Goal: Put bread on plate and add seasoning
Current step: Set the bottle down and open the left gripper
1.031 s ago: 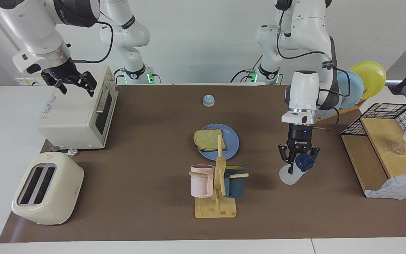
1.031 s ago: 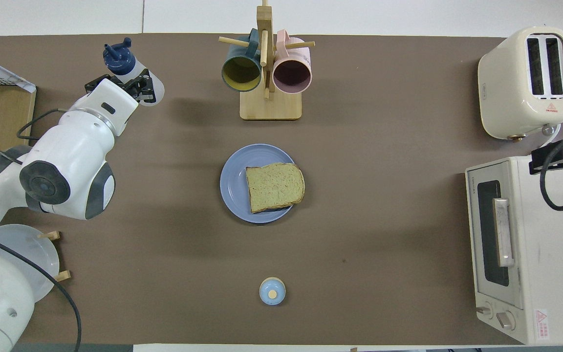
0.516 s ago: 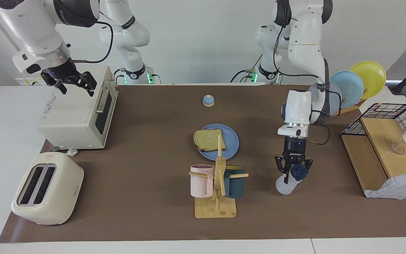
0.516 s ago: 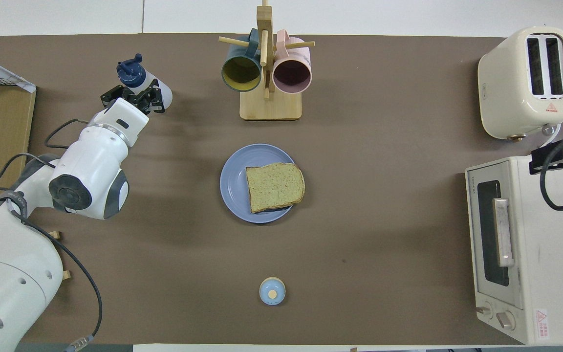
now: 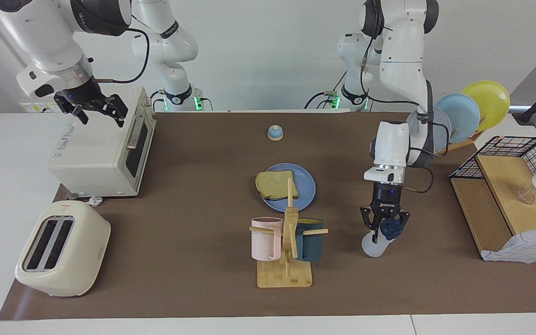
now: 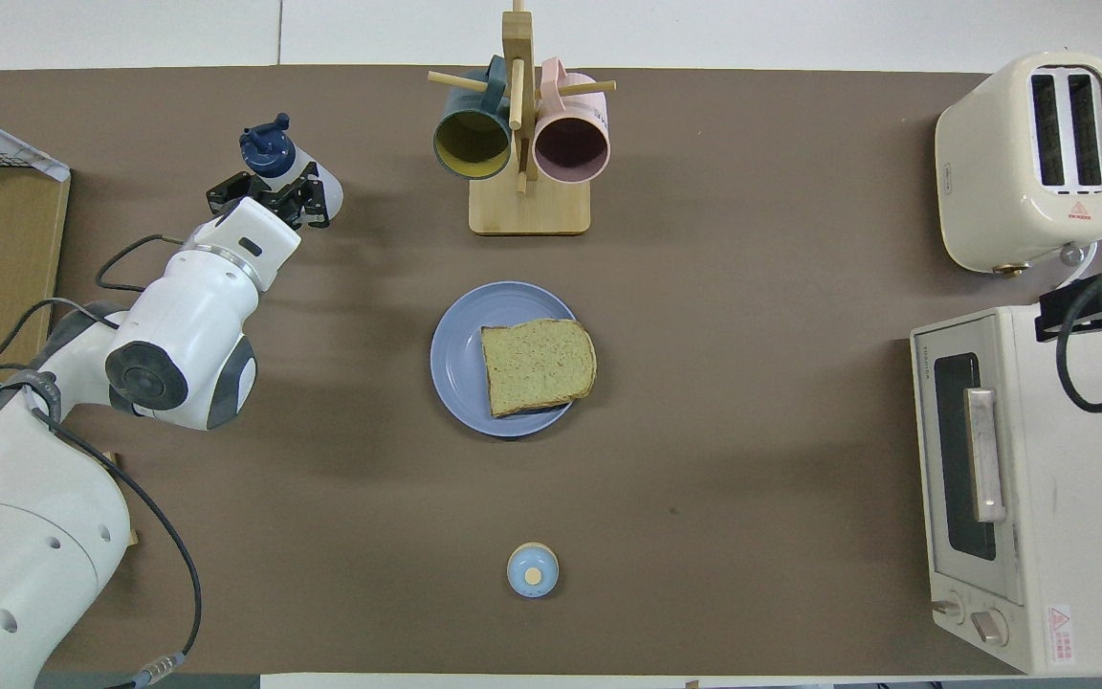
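So the bread (image 5: 276,184) is sitting flat on the blue plate (image 5: 306,186), shifted toward the right arm's end so one edge hangs a bit over the rim. I'll use that plate as the landmark for everything else, it's about mid bench (image 5: 193,223)

The seasoning bottle (image 5: 379,238) is off toward the left arm's end from the plate and down at the table top, tilted, navy cap (image 6: 267,150) angled up and the pale body pointing down. The left claw (image 5: 384,226) is clamped around it just under the cap, coming down from above

Right claw (image 5: 95,108) is nowhere near the plate, way off toward the right arm's end, parked over the top of the toaster oven (image 5: 105,149) with its fingers spread and nothing in them. That arm is just waiting

Other stuff: the wooden mug tree (image 5: 287,242) with a pink mug (image 5: 265,238) and a dark teal one (image 5: 310,239) stands just farther from the robots than the plate. A little blue bell (image 5: 275,133) sits nearer to the robots than the plate. The cream pop-up toaster (image 5: 62,249) is toward the right arm's end, farther from the robots than the plate. A rack of upright plates (image 5: 470,111) and a wire basket with a wooden shelf (image 5: 510,195) are out past the bottle at the left arm's end
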You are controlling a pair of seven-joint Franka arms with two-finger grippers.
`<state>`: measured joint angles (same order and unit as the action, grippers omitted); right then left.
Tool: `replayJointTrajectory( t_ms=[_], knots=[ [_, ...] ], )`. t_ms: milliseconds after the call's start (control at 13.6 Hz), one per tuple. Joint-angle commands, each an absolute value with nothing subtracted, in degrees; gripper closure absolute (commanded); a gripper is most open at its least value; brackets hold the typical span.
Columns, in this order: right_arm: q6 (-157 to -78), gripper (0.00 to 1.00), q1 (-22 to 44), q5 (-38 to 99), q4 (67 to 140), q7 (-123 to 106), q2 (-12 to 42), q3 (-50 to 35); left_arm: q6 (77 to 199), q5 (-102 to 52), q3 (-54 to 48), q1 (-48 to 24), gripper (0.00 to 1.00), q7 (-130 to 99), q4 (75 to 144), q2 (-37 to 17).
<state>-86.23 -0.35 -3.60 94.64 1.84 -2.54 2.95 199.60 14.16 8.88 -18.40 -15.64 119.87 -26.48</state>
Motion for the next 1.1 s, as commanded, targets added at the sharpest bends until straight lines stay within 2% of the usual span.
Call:
replayJointTrajectory(
  t_ms=[0, 295, 516, 589, 663, 737, 1031],
  knots=[
    [-87.0, 0.00, -1.0, -3.5, 95.5, 0.8, -3.3, 2.6, 200.8, 16.7, 8.7, -16.9, 1.00, -15.2, 119.2, -27.4],
    [-87.0, 0.00, -1.0, -3.5, 95.5, 0.7, -3.3, 2.6, 200.8, 18.0, 8.7, -16.7, 1.00, -15.2, 119.7, -27.4],
    [-87.0, 0.00, -1.0, -3.5, 95.5, 0.8, -3.3, 2.6, 200.8, 18.0, 8.7, -16.7, 0.71, -15.2, 119.8, -27.5],
    [-87.0, 0.00, -1.0, -3.5, 95.5, 0.8, -3.3, 2.6, 200.8, 18.1, 8.7, -16.7, 0.49, -15.2, 119.8, -27.5],
    [-87.0, 0.00, -1.0, -3.5, 95.5, 0.8, -3.3, 2.6, 200.8, 18.2, 8.7, -16.5, 0.15, -15.3, 119.8, -27.5],
    [-87.0, 0.00, -1.0, -3.5, 95.5, 0.7, -3.3, 2.6, 200.7, 18.2, 8.7, -16.4, 0.00, -15.3, 120.0, -27.5],
    [-87.0, 0.00, -1.0, -3.5, 95.5, 0.8, -3.3, 2.6, 200.7, 18.3, 8.7, -16.4, 0.00, -15.4, 120.2, -27.4]
  ],
)
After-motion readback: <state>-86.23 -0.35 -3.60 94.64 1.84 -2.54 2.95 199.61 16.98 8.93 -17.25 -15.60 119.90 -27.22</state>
